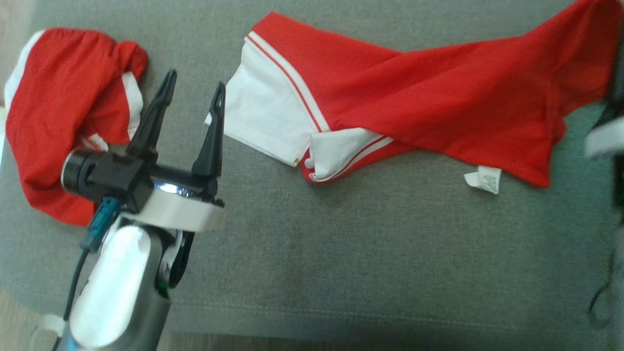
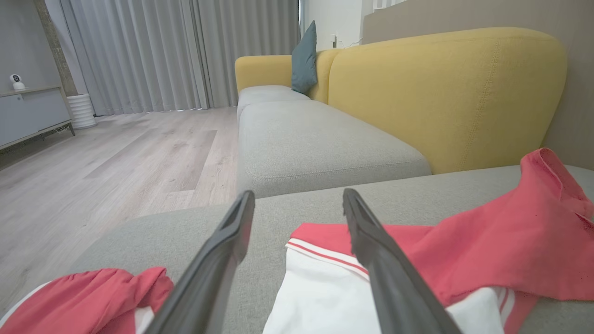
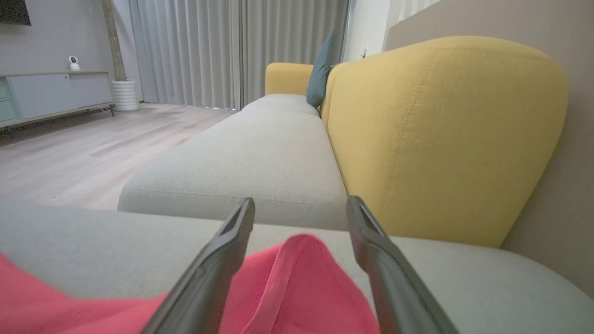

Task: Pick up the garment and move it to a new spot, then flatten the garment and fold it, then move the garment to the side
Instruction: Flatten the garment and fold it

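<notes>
On the grey cushion (image 1: 341, 253), at far left, a bunched red cloth (image 1: 63, 122) with white trim, apart from the job yet near enough to snag on a wide sweep. Just right of it, left gripper (image 1: 195, 80), fingers spread wide, empty, poised over bare cushion beside the white panel (image 1: 263, 112). From centre to the right edge, the garment (image 1: 414, 107): red with white striped panels, twisted along its length, far from flat. Looks thin, light and limp; holds no shape, likely sags and drags if lifted by one point. Best pinched at hems or corners, one grip at the white end and one at the red end, then pulled taut. Below its right part, a small white label (image 1: 483, 179). At far right, right gripper (image 3: 301, 204), likewise wide apart and gripping nothing, with a raised red fold low between the fingers. Beyond, a yellow backrest (image 3: 441, 139); probably limits reach on that side.
</notes>
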{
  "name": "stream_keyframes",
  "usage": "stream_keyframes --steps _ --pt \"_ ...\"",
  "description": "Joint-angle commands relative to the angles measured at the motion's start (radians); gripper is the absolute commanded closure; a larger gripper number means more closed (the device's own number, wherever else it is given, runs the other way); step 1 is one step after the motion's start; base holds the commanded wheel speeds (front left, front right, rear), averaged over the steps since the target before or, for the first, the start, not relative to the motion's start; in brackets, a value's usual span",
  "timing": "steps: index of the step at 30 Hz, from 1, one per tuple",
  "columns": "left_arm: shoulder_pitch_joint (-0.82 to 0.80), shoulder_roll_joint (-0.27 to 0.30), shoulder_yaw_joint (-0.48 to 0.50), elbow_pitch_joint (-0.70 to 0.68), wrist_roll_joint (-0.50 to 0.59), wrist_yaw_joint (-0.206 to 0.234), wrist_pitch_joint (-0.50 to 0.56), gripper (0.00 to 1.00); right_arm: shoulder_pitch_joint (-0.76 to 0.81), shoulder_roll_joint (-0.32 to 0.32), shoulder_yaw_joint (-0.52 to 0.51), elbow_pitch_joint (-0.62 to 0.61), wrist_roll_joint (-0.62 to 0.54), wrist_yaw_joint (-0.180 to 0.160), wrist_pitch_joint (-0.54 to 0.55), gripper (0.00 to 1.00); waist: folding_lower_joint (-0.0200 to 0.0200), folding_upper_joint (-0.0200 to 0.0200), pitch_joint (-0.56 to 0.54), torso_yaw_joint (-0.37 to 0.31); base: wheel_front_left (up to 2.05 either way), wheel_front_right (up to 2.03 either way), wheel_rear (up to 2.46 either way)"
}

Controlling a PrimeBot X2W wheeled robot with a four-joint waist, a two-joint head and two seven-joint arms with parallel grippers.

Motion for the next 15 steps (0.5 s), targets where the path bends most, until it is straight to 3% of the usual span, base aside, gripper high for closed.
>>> stream_keyframes --steps 1,8,15 --pt "0.005 0.029 0.048 -0.024 0.006 -0.005 -0.005 0.0 0.058 0.022 0.008 -0.078 -0.014 -0.001 0.015 0.0 0.0 0.0 -0.03 -0.016 0.0 0.0 0.0" --pt "0.051 0.037 0.059 -0.014 0.008 -0.001 -0.005 0.0 0.313 0.151 0.044 -0.326 -0.034 -0.001 0.083 0.0 0.0 0.0 -0.091 -0.041 0.0 0.0 0.0" --pt "0.102 0.049 0.065 -0.004 0.003 0.009 -0.005 0.0 0.463 0.189 0.083 -0.427 -0.004 -0.001 0.122 0.0 0.0 0.0 -0.144 -0.064 0.0 0.0 0.0"
